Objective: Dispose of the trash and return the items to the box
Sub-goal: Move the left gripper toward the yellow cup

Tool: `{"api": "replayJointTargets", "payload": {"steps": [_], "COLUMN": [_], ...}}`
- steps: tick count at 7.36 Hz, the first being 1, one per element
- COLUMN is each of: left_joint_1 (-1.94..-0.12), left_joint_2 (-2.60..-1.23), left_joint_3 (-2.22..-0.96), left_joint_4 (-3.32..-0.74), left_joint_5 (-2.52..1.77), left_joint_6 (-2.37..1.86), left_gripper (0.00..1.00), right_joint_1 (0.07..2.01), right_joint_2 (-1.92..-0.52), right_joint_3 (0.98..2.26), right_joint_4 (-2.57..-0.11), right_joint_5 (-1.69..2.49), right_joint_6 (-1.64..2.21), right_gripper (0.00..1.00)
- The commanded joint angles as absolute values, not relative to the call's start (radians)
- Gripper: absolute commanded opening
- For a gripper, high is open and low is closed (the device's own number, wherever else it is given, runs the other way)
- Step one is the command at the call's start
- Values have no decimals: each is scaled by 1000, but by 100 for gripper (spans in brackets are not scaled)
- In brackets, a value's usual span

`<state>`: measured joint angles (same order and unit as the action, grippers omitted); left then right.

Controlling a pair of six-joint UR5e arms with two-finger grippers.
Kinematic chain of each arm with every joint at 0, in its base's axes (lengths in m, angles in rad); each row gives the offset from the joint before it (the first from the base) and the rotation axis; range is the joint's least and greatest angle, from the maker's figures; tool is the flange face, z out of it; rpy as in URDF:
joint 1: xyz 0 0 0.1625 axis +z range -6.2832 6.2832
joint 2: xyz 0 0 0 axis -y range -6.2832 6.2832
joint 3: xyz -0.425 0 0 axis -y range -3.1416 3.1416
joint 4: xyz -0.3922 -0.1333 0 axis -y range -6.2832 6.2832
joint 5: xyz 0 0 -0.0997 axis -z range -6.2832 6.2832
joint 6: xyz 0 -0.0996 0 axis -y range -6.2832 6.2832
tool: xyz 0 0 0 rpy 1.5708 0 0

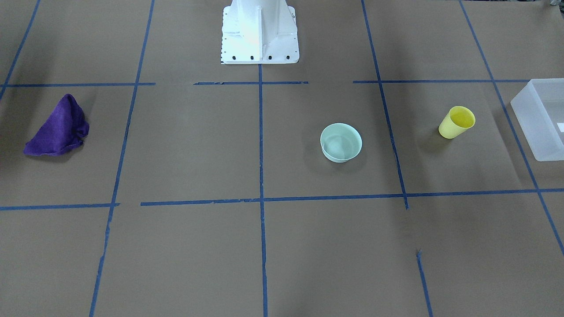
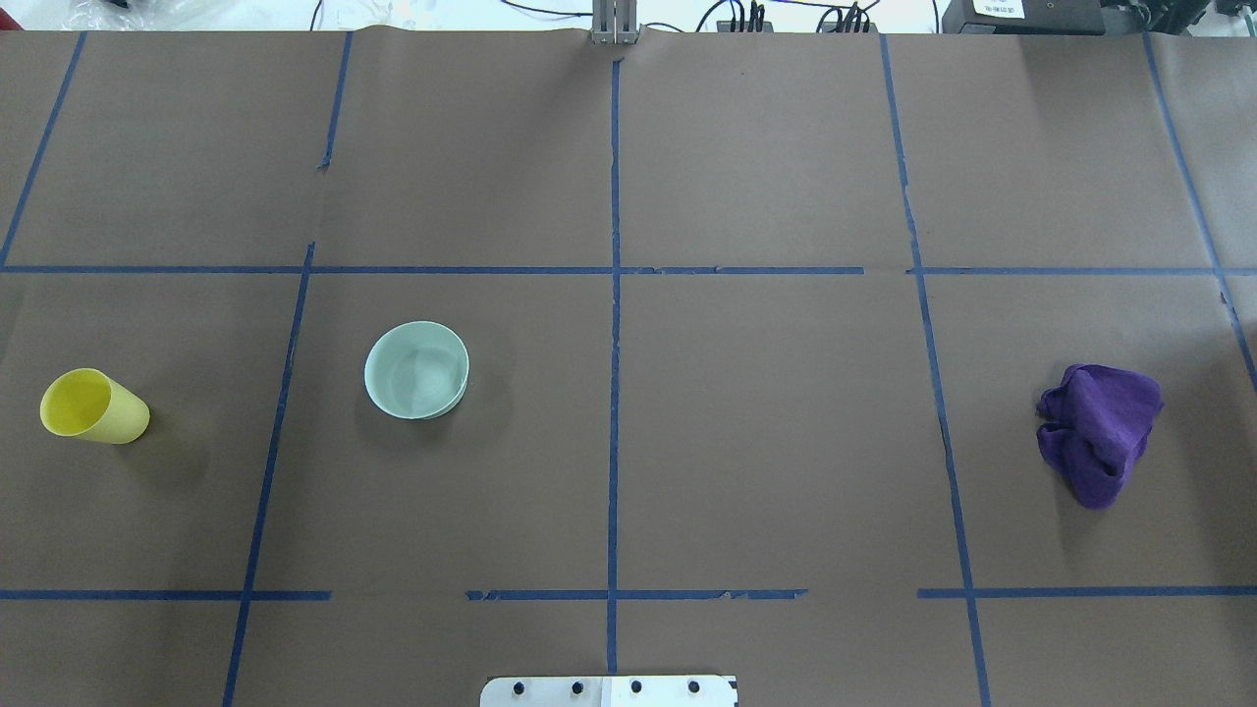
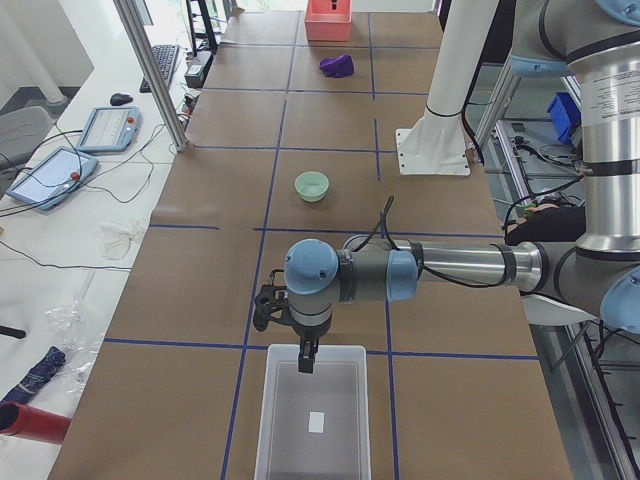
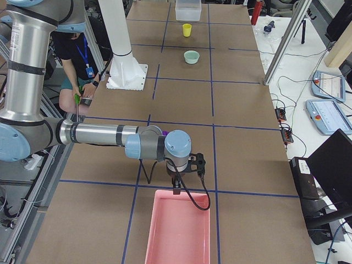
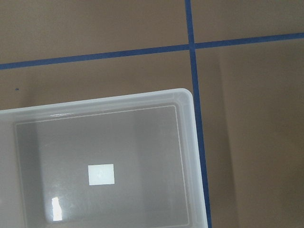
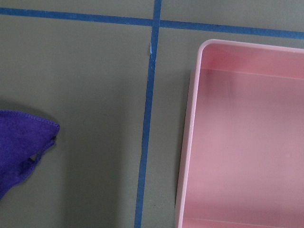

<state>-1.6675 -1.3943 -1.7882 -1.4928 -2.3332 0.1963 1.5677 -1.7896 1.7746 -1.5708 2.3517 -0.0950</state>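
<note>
The yellow cup [image 1: 457, 122] stands upright on the brown table, also in the overhead view [image 2: 93, 406]. The mint-green bowl [image 1: 341, 142] sits open side up nearer the centre [image 2: 416, 370]. The frosted white box [image 1: 544, 119] stands beyond the cup at the table's end, with nothing in it but a white label; its rim shows in the left wrist view [image 5: 194, 156]. My left gripper [image 3: 305, 358] hangs over the box's near edge. My right gripper [image 4: 177, 186] hangs at the edge of a pink bin [image 4: 179, 231]. I cannot tell whether either is open or shut.
A crumpled purple cloth [image 2: 1100, 432] lies on the robot's right side, beside the pink bin's wall [image 6: 187, 142]. The white robot base [image 1: 260, 33] stands at the table's middle. A person sits behind the robot [image 4: 77, 52]. Blue tape lines grid the table.
</note>
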Motion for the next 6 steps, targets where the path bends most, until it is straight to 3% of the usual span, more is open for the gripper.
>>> {"api": "replayJointTargets", "payload": {"steps": [1, 6], "left_joint_1": [-1667, -1596], "left_joint_2": [-1397, -1402], "left_joint_3": [-1792, -1783], "left_joint_4": [-1523, -1804], "left_joint_5": [-2333, -2333], "left_joint_6": [198, 196], "left_gripper": [100, 100], "right_joint_1": [1568, 1554], "right_joint_2": [-1787, -1761], "right_joint_3": [1778, 1792], "right_joint_4": [-1571, -1542], "right_joint_5": [2352, 2355], "right_joint_6": [-94, -80], "right_gripper": [100, 100]}}
